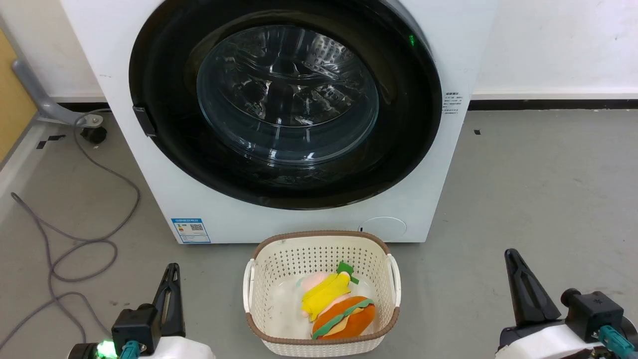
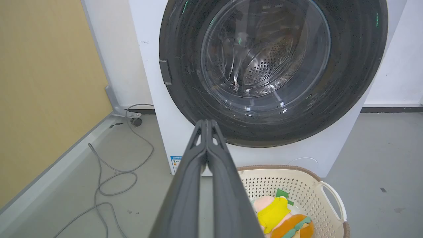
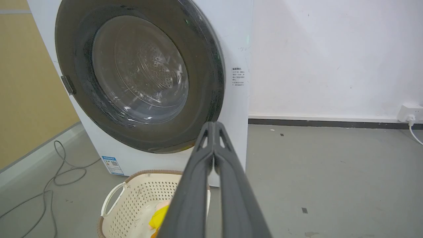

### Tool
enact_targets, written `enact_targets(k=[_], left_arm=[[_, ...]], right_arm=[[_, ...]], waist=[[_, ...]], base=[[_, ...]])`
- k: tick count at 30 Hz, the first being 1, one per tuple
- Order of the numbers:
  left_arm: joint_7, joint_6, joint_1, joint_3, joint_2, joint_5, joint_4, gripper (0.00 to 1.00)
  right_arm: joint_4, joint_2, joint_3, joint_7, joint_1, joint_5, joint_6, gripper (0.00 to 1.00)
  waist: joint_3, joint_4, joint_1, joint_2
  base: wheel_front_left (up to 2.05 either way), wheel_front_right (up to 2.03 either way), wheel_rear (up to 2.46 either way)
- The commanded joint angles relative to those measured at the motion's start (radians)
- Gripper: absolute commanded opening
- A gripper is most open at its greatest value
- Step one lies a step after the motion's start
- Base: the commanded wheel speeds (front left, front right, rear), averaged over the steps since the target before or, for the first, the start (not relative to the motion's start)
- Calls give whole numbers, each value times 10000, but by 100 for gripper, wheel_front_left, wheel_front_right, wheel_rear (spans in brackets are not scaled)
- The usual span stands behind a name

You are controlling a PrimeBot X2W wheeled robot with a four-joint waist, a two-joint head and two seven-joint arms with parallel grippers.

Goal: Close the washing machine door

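We see the washing machine door [image 1: 286, 99] lying flush in the front of the washing machine [image 1: 319, 224], which stands at the far edge of the floor against the wall. To us it looks shut, though we cannot tell whether the latch [image 1: 144, 121] on its left rim has caught. The left gripper [image 1: 172, 271] and right gripper [image 1: 511, 255] hang low, well apart from the door, each with jaws clenched on nothing. If the latch has not caught, the door could spring open towards the cream basket [image 1: 319, 233] just in front of the machine. A further push might press on the bulging glass or knock the basket, and the loose cable [image 1: 116, 253] on the floor's left side could snag our wheels.
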Motion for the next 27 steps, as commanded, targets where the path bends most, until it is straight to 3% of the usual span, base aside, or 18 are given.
enact_targets(k=[1,27], left_arm=[[63,-47,-131,-21,2,56,-57,0],[595,-151,-261,-113,-3,97,-265,0]], right_arm=[[-95,15,24,73,-78,-86,-3,0],[-300,25,93,606,-132,-392,-5,0]], waist=[[2,0,0,0],[56,-8,0,0]], base=[[0,0,0],[0,0,0]])
